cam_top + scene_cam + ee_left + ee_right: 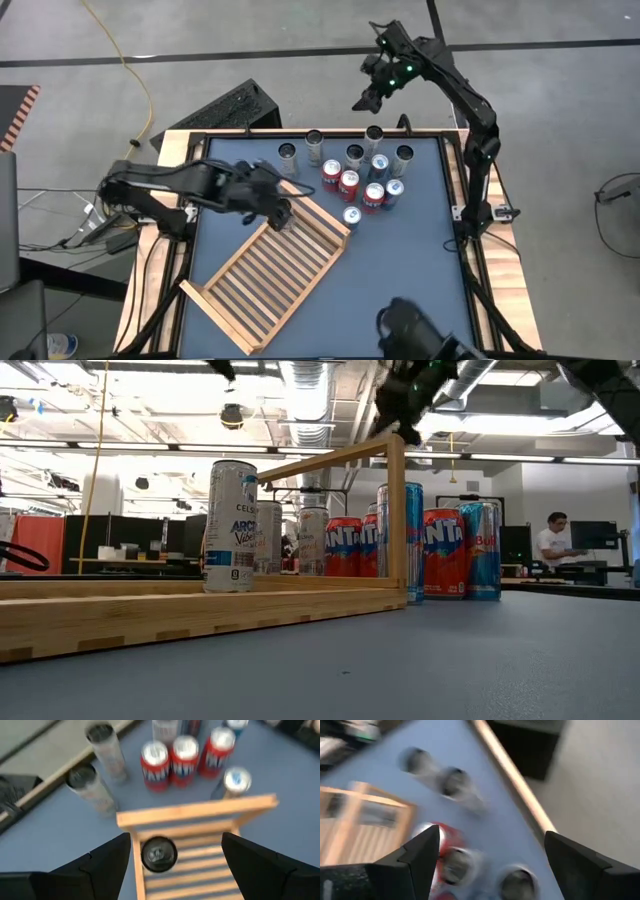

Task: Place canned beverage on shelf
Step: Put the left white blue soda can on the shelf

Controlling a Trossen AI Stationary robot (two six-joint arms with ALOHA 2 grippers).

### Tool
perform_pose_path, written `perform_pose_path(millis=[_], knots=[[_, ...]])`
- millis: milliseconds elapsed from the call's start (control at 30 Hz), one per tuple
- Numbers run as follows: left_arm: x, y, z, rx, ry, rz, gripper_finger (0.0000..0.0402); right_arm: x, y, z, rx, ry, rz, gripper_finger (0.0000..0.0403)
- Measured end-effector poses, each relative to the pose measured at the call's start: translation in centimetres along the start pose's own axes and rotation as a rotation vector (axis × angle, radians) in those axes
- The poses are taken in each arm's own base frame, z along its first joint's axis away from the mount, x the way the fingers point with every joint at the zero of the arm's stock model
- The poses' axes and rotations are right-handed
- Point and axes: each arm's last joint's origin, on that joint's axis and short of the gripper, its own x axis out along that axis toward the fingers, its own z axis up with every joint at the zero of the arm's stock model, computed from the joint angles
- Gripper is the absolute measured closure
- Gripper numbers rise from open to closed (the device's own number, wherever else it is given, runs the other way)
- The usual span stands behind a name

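step: release of can on shelf | left gripper: spread open above it, nothing gripped | right gripper: held open, raised beyond surface's far edge | advice: a straight lift was judged best, can left upright

The slatted wooden shelf is seen lying diagonally at the frame's lower centre, its upper corner covered by the left gripper, while a cluster of cans is gathered at upper centre and the right gripper is raised above them.
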Motion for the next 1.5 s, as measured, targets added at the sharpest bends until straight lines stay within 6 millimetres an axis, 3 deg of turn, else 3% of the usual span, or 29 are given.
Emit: perform_pose_path(millis=[167, 500, 667, 800, 1067, 1300, 1500], knots=[[-3.3, 1.1, 0.0, -0.019, -0.113, -0.008, 0.0099, 1.1, 6.2, 0.9, -0.283, -0.026, 0.085, 0.0076], [-5.3, 2.0, -0.3, -0.033, -0.136, -0.063, 0.0099, 4.3, 19.7, -0.1, -0.799, -0.037, 0.195, 0.0076], [-6.5, 2.5, -0.4, -0.032, -0.139, -0.110, 0.0099, 5.1, 24.2, -0.4, -0.912, -0.152, 0.209, 0.0076], [-7.9, 3.4, -0.7, -0.006, -0.132, -0.185, 0.0099, 6.5, 26.3, -1.0, -0.918, -0.201, 0.241, 0.0076], [-11.6, 6.6, -1.1, 0.023, -0.187, -0.300, 0.0099, 10.8, 28.3, -1.9, -0.872, -0.337, 0.214, 0.0076], [-13.4, 8.6, -1.4, -0.004, -0.219, -0.352, 0.0099, 13.3, 28.1, -3.1, -0.781, -0.318, 0.210, 0.0083], [-13.3, 9.0, -1.8, 0.025, -0.187, -0.336, 0.0099, 14.4, 27.6, -4.0, -0.738, -0.267, 0.177, 0.0088]])
